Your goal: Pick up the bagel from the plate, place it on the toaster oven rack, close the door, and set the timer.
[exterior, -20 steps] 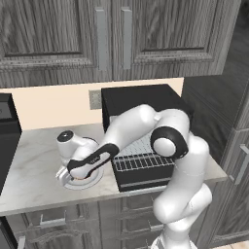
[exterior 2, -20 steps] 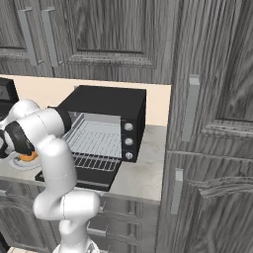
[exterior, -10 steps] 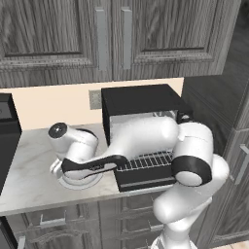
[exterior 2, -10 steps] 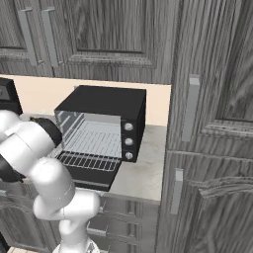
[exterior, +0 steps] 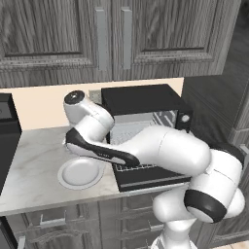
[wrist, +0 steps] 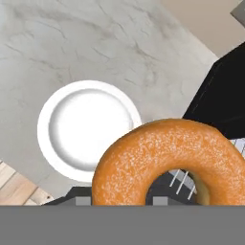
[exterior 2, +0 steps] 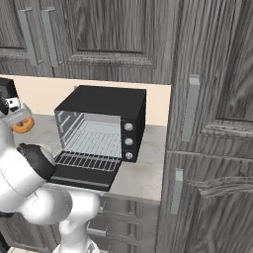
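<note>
The orange-brown bagel (wrist: 167,162) hangs in the air with my gripper (exterior 2: 19,118) shut on it; in the right base view the bagel (exterior 2: 22,125) shows at the far left, above the counter. Below it the white plate (wrist: 45,124) lies bare on the marble, and the left base view has the plate (exterior: 80,173) left of the oven. The black toaster oven (exterior: 141,99) stands open, its door (exterior 2: 79,179) folded down flat. The silver wire rack (exterior 2: 89,160) rests pulled out over the door. My white arm hides the hand in the left base view.
Three knobs (exterior 2: 129,141) run down the oven's right front. A black appliance (exterior: 7,141) stands at the counter's left end. Grey wood-grain cabinets (exterior: 112,34) hang above, and a tall cabinet (exterior 2: 212,123) closes off the right side.
The gripper has risen from the plate with the bagel in it, leaving the plate bare. The arm has swung up and back over the counter.
</note>
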Robot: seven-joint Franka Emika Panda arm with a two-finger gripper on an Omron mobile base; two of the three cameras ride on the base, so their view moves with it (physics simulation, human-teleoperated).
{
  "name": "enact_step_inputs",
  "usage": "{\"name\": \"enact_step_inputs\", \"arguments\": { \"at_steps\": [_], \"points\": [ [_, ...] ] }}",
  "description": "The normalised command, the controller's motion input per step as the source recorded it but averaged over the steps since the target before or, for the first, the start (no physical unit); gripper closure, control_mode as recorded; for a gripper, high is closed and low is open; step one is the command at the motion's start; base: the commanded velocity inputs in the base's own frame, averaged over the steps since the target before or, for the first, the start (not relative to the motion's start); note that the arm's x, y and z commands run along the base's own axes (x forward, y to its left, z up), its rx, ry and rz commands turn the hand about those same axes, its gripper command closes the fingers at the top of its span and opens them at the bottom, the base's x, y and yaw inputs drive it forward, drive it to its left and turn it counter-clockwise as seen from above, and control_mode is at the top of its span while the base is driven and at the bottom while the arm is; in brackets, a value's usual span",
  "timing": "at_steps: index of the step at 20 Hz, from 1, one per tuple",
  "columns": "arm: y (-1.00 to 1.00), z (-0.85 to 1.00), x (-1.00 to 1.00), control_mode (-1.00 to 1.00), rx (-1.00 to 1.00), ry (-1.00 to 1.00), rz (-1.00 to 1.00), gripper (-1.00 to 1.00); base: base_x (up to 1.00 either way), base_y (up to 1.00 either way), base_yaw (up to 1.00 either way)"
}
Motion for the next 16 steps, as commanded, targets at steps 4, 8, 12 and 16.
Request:
{"name": "enact_step_inputs", "arguments": {
  "at_steps": [4,8,12,16],
  "points": [
    [-1.0,0.32,0.0,-1.0,0.05,0.02,-0.17,1.0,0.0,0.0,0.0],
    [-1.0,-0.01,0.05,-1.0,0.03,0.03,-0.17,1.0,0.0,0.0,0.0],
    [-1.0,-0.09,0.12,-1.0,0.02,0.02,-0.14,1.0,0.0,0.0,0.0],
    [-0.91,-0.15,0.24,-1.0,0.04,0.03,-0.08,1.0,0.0,0.0,0.0]
  ]
}}
